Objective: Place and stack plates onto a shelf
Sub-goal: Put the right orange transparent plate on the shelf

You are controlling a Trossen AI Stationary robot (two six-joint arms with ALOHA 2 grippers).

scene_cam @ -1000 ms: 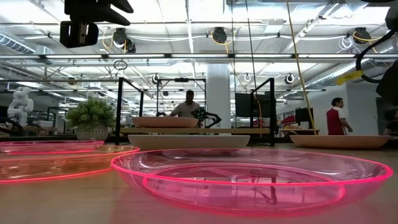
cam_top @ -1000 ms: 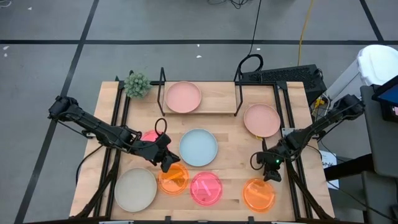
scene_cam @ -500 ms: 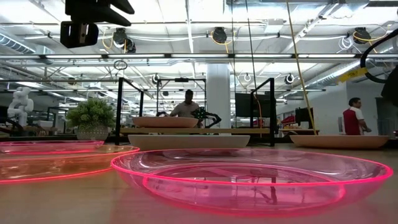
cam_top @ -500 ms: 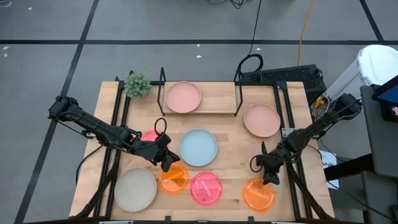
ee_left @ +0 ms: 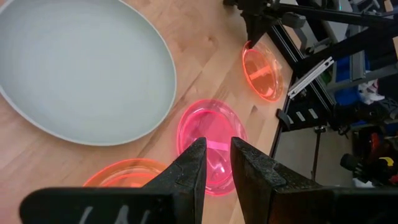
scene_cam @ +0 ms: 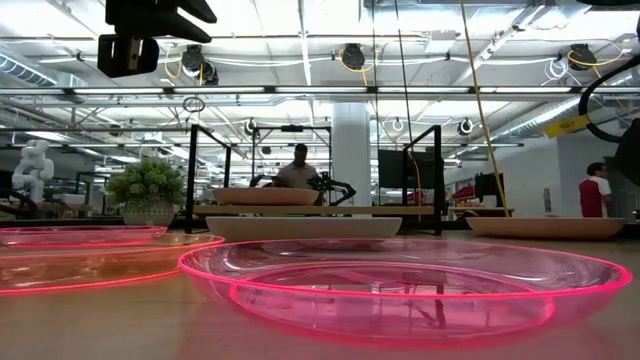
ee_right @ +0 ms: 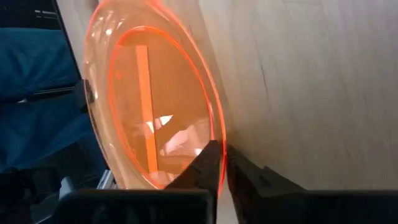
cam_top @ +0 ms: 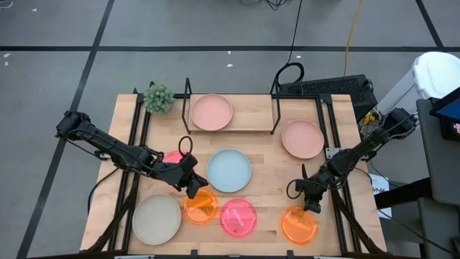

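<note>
- The right gripper (cam_top: 312, 207) is pinching the rim of a small translucent orange plate (cam_top: 299, 224) lying near the wooden table's (cam_top: 266, 155) front right corner, fingers clamped together on it.
- The left gripper (cam_top: 195, 190), jaws narrowly parted and empty, is hovering over another orange plate (cam_top: 200, 206).
- A pale pink plate (cam_top: 211, 112) is sitting on the wood-and-wire shelf (cam_top: 251, 119).

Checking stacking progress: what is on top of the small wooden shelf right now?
One matte pale pink round plate sits on the light wood shelf between its black wire end frames. Nothing is stacked on it; the space beneath the board is hidden.
</note>
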